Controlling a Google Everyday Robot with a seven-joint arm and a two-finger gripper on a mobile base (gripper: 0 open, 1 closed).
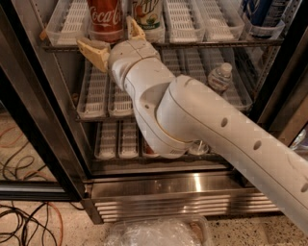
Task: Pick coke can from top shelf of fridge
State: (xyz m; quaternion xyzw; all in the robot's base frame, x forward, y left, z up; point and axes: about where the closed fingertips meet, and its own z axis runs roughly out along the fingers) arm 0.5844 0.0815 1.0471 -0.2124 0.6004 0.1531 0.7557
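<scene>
The coke can point(105, 18) stands upright in a lane near the left end of the top shelf point(221, 43) of the fridge point(183, 188), beside a white-and-green can point(147, 14). The end effector point(108, 36) sits just below and in front of it, its tan fingers point(95, 52) spread wide, gripping nothing.

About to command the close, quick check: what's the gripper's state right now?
Gripper: open, holding nothing, just in front of the coke can on the top shelf.
</scene>
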